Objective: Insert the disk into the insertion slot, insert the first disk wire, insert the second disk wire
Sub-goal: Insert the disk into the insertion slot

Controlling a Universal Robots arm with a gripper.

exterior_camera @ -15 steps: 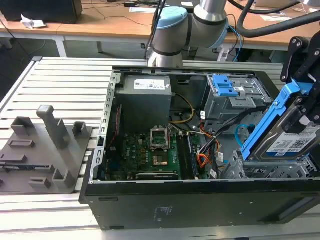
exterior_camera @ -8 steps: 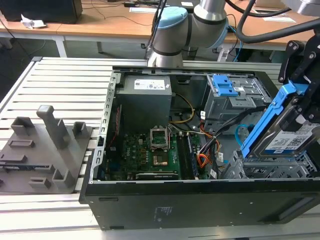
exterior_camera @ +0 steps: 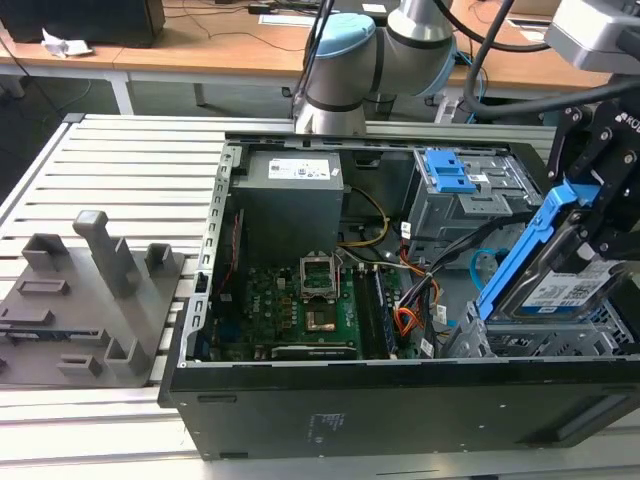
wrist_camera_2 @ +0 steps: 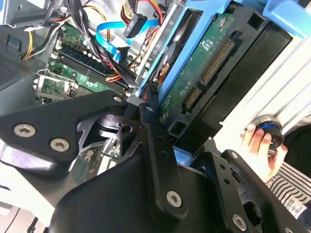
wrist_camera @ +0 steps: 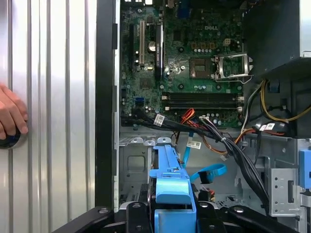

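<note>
My gripper [exterior_camera: 588, 225] is shut on the disk [exterior_camera: 562, 285], a silver drive in a bright blue carrier [exterior_camera: 522, 248]. It is held tilted, one edge raised, just above the insertion slot [exterior_camera: 545, 343], the low grey perforated cage at the case's front corner on the exterior view's right. In the second wrist view the blue carrier [wrist_camera: 170, 180] and the disk's green circuit board [wrist_camera_2: 206, 60] sit between the black fingers [wrist_camera_2: 151, 127]. The light-blue second disk wire [wrist_camera: 210, 172] [wrist_camera_2: 105, 37] lies loose inside the case. The orange-red first disk wire [wrist_camera_2: 137, 23] [exterior_camera: 404, 321] hangs free nearby.
The open black case [exterior_camera: 330, 400] rests on a ribbed aluminium table [exterior_camera: 120, 160]. A taller grey cage with blue latches [exterior_camera: 455, 185], the motherboard [wrist_camera: 194, 63] and thick black cables [wrist_camera: 238, 155] crowd the inside. A person's hand [wrist_camera: 9, 116] rests on the table beside the case.
</note>
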